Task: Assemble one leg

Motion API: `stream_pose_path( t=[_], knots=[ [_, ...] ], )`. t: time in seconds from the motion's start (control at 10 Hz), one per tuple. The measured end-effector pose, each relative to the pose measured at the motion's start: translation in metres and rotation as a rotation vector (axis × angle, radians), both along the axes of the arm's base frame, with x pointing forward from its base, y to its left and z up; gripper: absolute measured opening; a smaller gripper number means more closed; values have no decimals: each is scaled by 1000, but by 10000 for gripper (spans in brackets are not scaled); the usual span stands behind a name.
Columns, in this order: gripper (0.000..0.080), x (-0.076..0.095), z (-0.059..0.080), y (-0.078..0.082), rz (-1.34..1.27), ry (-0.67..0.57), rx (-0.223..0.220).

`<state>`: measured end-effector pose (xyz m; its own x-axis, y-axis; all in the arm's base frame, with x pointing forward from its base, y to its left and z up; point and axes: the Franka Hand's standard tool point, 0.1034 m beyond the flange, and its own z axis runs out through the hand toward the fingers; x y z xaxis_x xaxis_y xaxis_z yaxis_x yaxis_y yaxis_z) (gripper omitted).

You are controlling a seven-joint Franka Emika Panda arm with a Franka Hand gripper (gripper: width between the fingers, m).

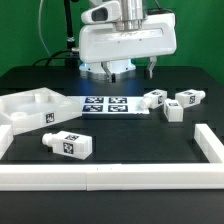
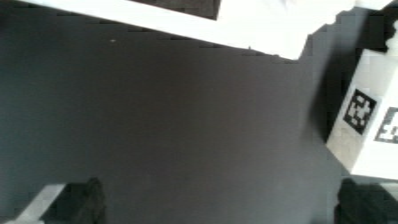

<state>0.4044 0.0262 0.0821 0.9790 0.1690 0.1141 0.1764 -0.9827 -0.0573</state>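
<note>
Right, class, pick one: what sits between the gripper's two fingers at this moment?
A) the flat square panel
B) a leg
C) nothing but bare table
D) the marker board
C: in the wrist view the gripper has its fingers wide apart with only dark table between them; a leg lies off to one side.

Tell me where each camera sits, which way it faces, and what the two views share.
Exterior view: off the arm, slightly above the table, looking across it at four legs, the marker board and the hand above.
Wrist view: on the wrist, looking down at the table; only the open hand's two fingertips show.
Shared: the hand, the marker board's edge and one tagged leg.
</note>
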Motion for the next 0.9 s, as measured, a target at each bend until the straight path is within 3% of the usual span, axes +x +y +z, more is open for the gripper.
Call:
stream_pose_path(
  t=[0.2,0.3,0.4,0.7,0.8,0.9],
  knots=[
    [649,-2,-3,-3,29,-3,-7],
    [649,-16,-17,-18,88,8,-24],
    [649,-26,-21,-39,121,47,-22],
    [649,-30,-17,-105,194,33,-46],
    [649,-37,-24,-126,226,36,-54],
    [649,-45,-32,-138,210,52,-49]
  ],
)
